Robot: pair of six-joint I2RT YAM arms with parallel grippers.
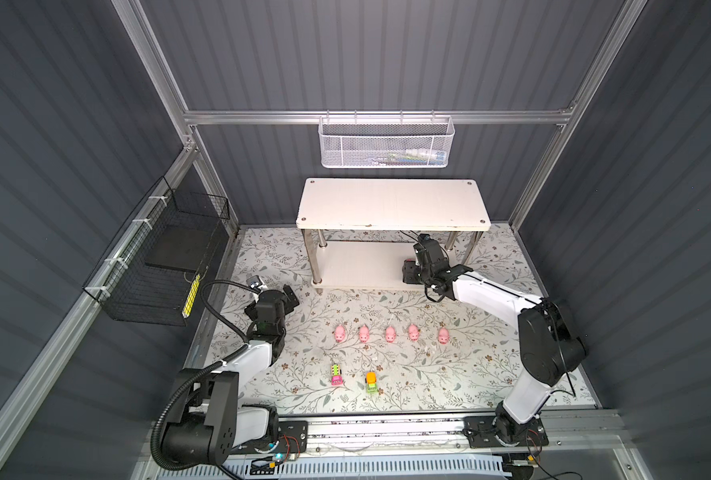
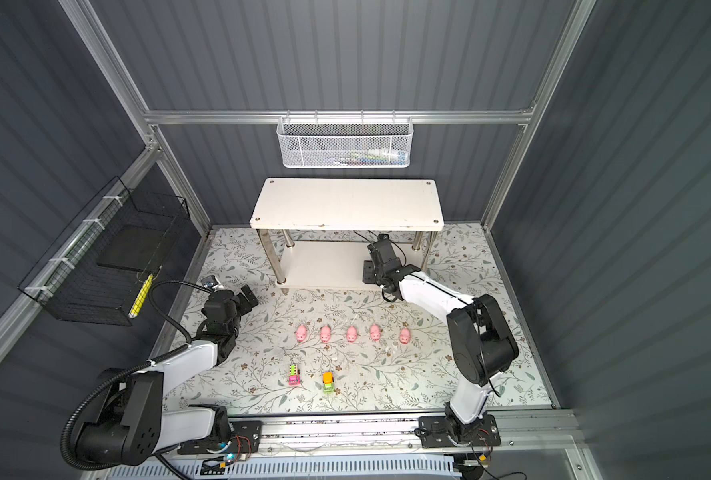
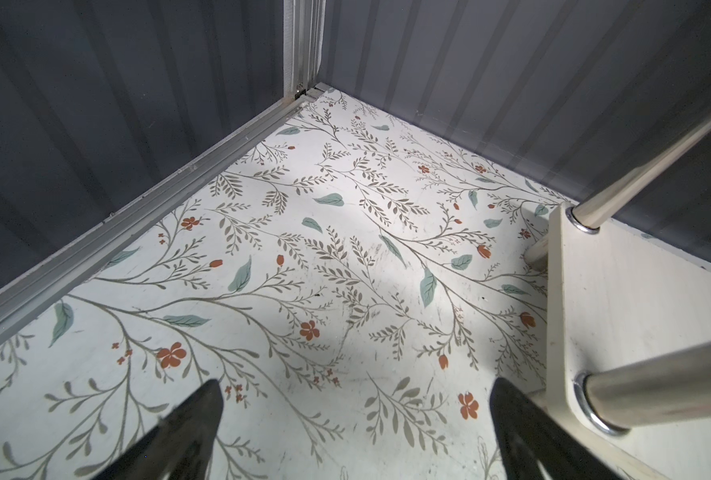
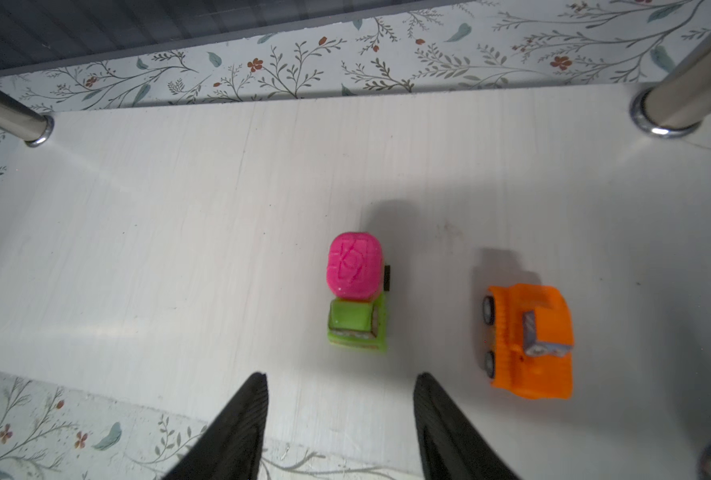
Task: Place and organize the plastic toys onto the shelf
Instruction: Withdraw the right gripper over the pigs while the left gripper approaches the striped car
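The white two-tier shelf [image 1: 393,203] stands at the back in both top views. On its lower board [image 4: 179,249] sit a green toy truck with a pink drum [image 4: 355,291] and an orange toy vehicle [image 4: 530,340]. My right gripper [image 4: 341,378] is open just short of the green truck, holding nothing. In a top view it reaches in at the board's right front [image 1: 407,272]. Several pink pigs [image 1: 390,333] stand in a row on the floral floor. Nearer the front are a pink-and-green car [image 1: 336,375] and an orange-and-green car [image 1: 371,382]. My left gripper [image 1: 289,296] is open and empty.
A white mesh basket [image 1: 386,141] hangs on the back rail. A black wire basket [image 1: 158,257] hangs on the left wall. Shiny metal posts [image 4: 678,104] stand at the shelf's corners. The shelf's left end [image 3: 619,299] lies close beside my left gripper [image 3: 355,386].
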